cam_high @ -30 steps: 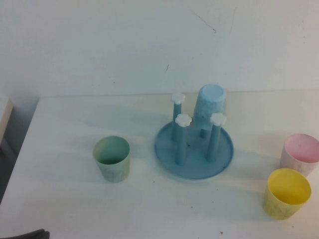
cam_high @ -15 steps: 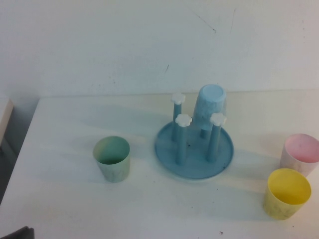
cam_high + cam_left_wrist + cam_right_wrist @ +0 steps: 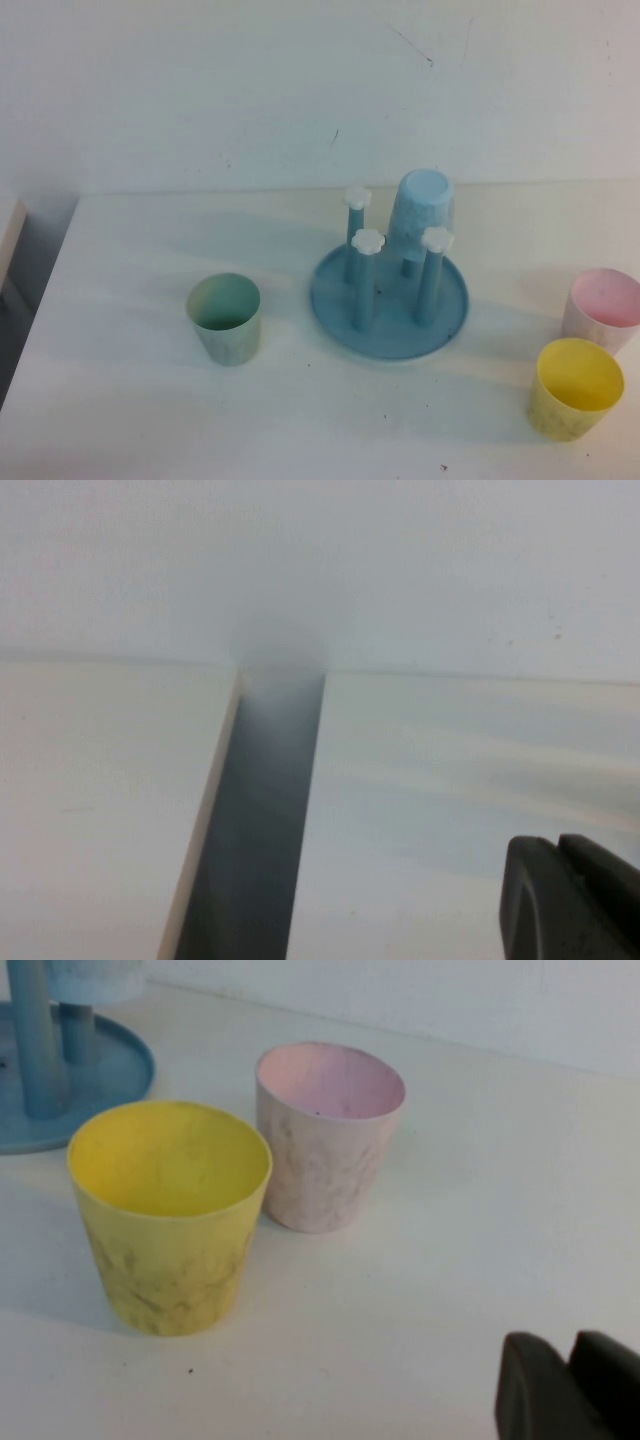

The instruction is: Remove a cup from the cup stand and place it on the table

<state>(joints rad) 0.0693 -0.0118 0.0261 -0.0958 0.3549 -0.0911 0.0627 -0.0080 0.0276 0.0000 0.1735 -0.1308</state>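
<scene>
A white tabletop (image 3: pixel 130 400) seen from above, with a pale wall behind it. Left of centre in the high view stands the cup (image 3: pixel 224 319), pale mint green, upright with its mouth up, resting on the tabletop and well apart from everything else. At centre sits the cup stand (image 3: pixel 389 296), a round blue dish with upright blue pegs topped by white flower caps. A light blue cup (image 3: pixel 421 210) hangs upside down over the rear peg; the other three pegs are bare. At the lower right edge of the frame a yellow cup (image 3: pixel 574 388) stands just in front of a pink cup (image 3: pixel 602 310), the two close together.

Neither arm appears in the high view. The left gripper (image 3: pixel 575 900) shows only as a dark tip in the lower right corner of the left wrist view, above bare tabletop beside a dark gap at the tabletop's edge. The right gripper (image 3: pixel 570 1385) shows as a dark tip in the lower right corner of the right wrist view, near the yellow and pink cups. The fingers of the left are shut and those of the right nearly shut.

The mint cup is not yet on the stand, so the task appears incomplete. The likely risk is the right arm: sweeping forward from here, it could knock over the yellow or pink cup
</scene>
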